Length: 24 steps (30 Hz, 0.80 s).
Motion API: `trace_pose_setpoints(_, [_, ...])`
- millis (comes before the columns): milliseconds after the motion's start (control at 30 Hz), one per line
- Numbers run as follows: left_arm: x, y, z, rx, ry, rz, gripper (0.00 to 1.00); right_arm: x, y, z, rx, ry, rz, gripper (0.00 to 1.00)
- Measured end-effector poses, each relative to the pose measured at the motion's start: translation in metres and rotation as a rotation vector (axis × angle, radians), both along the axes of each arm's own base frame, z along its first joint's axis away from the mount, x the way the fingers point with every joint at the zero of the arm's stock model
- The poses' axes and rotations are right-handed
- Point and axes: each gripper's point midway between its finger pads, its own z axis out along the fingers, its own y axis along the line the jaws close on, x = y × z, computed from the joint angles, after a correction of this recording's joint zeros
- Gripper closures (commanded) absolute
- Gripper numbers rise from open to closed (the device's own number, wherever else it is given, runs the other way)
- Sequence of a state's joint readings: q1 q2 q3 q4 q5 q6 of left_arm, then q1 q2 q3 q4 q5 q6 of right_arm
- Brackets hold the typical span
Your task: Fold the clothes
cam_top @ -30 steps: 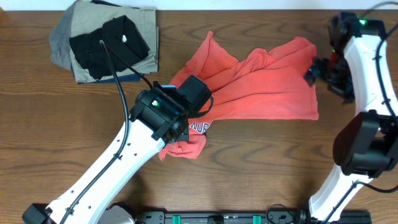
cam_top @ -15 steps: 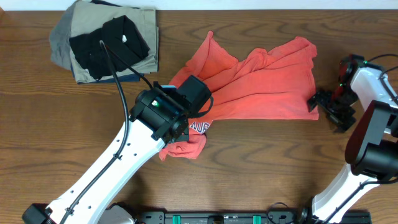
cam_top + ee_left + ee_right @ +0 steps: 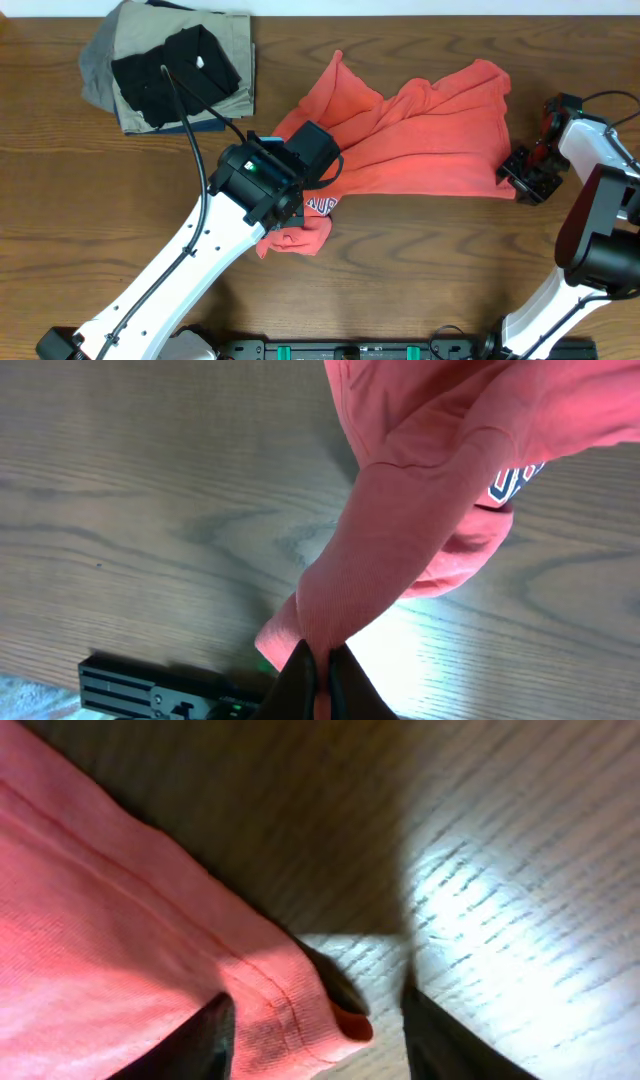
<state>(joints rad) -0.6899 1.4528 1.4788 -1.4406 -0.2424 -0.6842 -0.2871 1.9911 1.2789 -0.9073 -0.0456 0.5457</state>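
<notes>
Wood-grain table (image 3: 420, 260), overhead: coral T-shirt (image 3: 420, 140) lies crumpled at centre; we see only part of its lettering (image 3: 320, 205). Folded stack (image 3: 170, 70) sits at the back left. Left wrist: left gripper (image 3: 320, 670) pinched tight on a shirt fold. Right wrist: right gripper (image 3: 315, 1040) half-spread, fingers straddling the hem corner, not clamped.

Table (image 3: 420, 260): dark brown wood with wavy grain, filling the overhead view. Pale strip (image 3: 400, 6) along the far edge. Black rail (image 3: 350, 350) with green fittings at the near edge. Bright glare patch (image 3: 500, 890) on the wood, right wrist view.
</notes>
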Motion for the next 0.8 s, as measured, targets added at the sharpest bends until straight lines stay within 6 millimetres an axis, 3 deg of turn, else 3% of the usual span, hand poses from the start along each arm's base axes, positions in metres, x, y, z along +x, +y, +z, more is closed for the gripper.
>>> trace_pose_setpoints(100, [0.0,0.0,0.0,-0.001,-0.001,0.0,0.94,-0.002,0.0,0.0,-0.004,-0.009,-0.001,0.51])
trace_pose_setpoints(267, [0.0,0.0,0.0,-0.001,-0.001,0.0,0.94,-0.005,0.001,0.0,-0.003,-0.002,-0.003,0.72])
trace_pose_setpoints(400, [0.0,0.0,0.0,-0.001,-0.001,0.0,0.94,-0.012,0.004,0.001,0.019,0.023,-0.015,0.73])
trace_pose_setpoints(467, [0.0,0.0,0.0,-0.001,-0.001,0.0,0.94,-0.015,0.007,0.001,0.035,0.037,-0.013,0.99])
trace_pose_setpoints(667, [0.002,-0.002,0.0,-0.008,-0.01,0.0,0.94,-0.028,0.004,0.004,0.062,0.076,-0.045,0.99])
trace_pose_setpoints(800, [0.003,-0.003,0.001,-0.015,-0.018,-0.004,0.94,-0.036,-0.005,0.025,0.07,0.081,-0.086,0.99])
